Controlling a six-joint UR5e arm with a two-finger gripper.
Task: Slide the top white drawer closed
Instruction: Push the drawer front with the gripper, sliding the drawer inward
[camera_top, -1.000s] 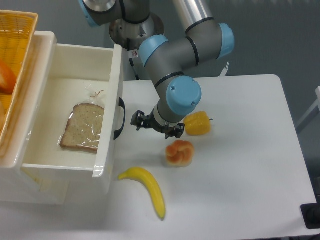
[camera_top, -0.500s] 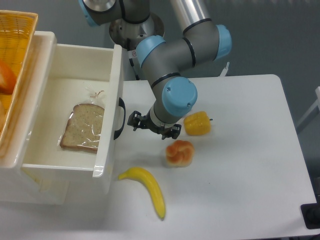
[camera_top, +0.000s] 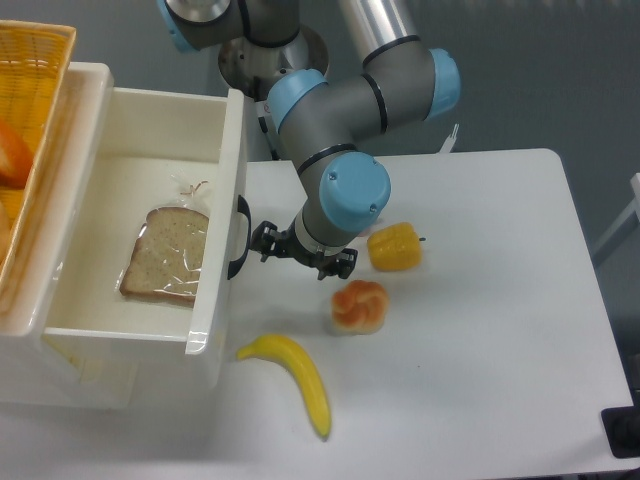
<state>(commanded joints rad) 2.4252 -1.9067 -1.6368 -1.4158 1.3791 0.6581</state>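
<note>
Nearest the camera, a curved yellow banana (camera_top: 295, 381) is seen lying on the white table (camera_top: 480, 350), its stem end close to the front lower corner of the pulled-out drawer. Beyond it a round orange-and-white bun-shaped toy (camera_top: 359, 305) is found, and further back a yellow bell pepper (camera_top: 394, 247); open table surface is left to the right of all three.

The top white drawer (camera_top: 226, 180), a deep glossy cream box, is shown drawn fully out to the right, with a bagged slice of brown bread (camera_top: 167, 253) lying inside. Its black arched handle (camera_top: 239, 236) is seen on the front panel. The black two-finger gripper (camera_top: 298, 252) is held just right of that handle, with a small gap between them; nothing is gripped, and the fingers are spread wide open. At the far left a yellow wicker basket (camera_top: 35, 90) is set on the cabinet top.

Compared with one second ago, the gripper has been moved leftward, nearer the handle; the drawer is unchanged.
</note>
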